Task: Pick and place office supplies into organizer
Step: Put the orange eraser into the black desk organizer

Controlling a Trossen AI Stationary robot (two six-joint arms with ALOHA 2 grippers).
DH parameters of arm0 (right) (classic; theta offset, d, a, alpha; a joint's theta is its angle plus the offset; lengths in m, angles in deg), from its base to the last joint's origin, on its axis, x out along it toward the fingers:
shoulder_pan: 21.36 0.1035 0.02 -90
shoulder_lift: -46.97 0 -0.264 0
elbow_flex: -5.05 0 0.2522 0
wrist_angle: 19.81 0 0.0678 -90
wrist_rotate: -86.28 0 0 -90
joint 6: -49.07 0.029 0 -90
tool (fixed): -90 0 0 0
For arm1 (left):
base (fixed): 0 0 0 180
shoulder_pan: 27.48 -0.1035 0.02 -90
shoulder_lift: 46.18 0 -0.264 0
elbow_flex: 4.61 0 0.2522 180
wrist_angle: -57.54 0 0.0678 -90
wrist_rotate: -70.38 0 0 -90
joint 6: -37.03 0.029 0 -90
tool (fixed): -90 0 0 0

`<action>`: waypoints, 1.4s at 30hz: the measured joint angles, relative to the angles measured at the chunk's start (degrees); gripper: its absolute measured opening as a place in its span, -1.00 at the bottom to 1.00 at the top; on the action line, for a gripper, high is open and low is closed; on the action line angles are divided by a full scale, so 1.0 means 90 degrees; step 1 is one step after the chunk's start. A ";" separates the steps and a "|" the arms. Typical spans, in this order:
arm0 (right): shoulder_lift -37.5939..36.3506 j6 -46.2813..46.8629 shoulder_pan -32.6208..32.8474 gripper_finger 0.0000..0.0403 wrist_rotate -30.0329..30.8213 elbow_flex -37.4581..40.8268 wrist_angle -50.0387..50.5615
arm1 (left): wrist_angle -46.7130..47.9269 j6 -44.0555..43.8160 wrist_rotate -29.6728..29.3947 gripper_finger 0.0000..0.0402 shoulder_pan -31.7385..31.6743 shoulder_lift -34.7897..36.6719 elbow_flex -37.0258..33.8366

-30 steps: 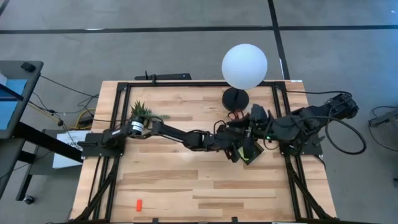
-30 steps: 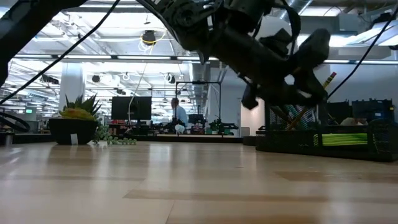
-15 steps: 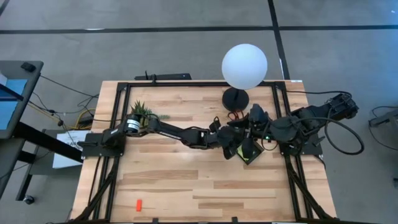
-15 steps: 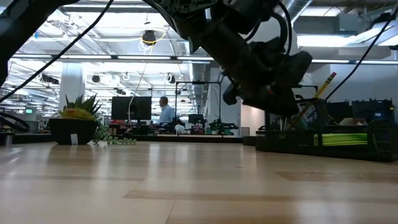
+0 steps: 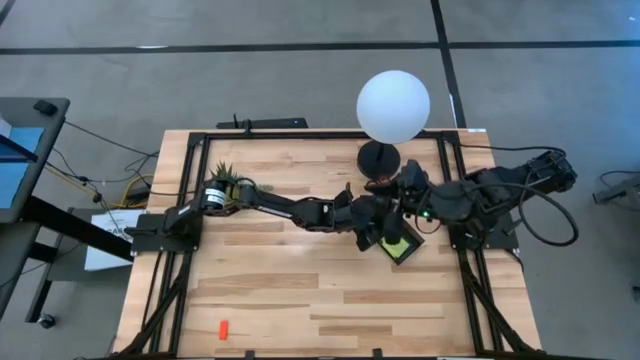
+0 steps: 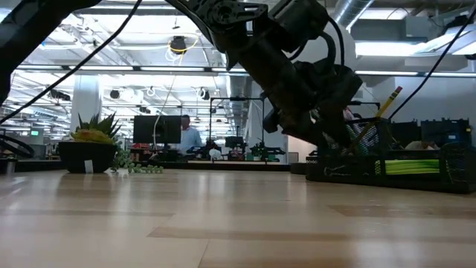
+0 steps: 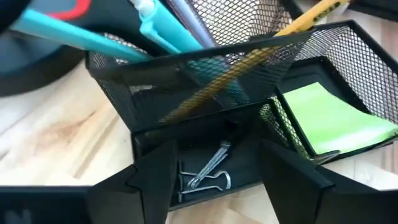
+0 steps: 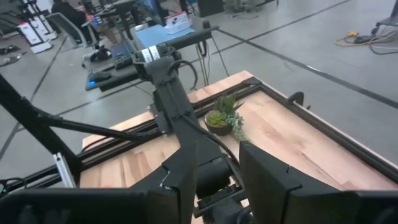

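Left claw (image 7: 214, 186): fingers spread, empty, poised over organizer's front compartment.
Organizer (image 5: 400, 243): on worktop (image 5: 280, 290), right side; holds sticky-note pad (image 7: 329, 121), pens (image 7: 165, 31), binder clips (image 7: 208, 174).
Right claw (image 5: 408, 182): beside organizer, fingers parted, empty.
Red-orange piece (image 5: 223, 328): worktop's near-left corner.

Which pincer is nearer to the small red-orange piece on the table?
Left. The left pincer hangs over the organizer, nearer the red-orange piece than the right pincer beside the lamp base.
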 joint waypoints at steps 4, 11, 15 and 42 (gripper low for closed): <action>0.0000 0.0002 -0.0085 -0.44 0.0000 0.0000 0.0000 | 0.0313 -0.0108 0.0062 0.07 0.0100 0.0182 -0.0011; -0.0198 -0.0003 -0.0163 -0.44 -0.0098 0.0002 0.0011 | 0.3212 -0.0045 0.0698 -0.04 0.0232 0.1176 0.0757; -0.0255 -0.0206 -0.0165 -0.44 -0.0765 0.0000 0.0104 | 0.5069 -0.0161 0.1313 -0.07 0.0281 0.1771 0.1001; -0.0110 -0.0546 -0.0921 -0.44 -0.1744 0.0002 -0.0324 | 0.6380 -0.9557 0.1130 -0.08 0.5562 0.4033 -0.1344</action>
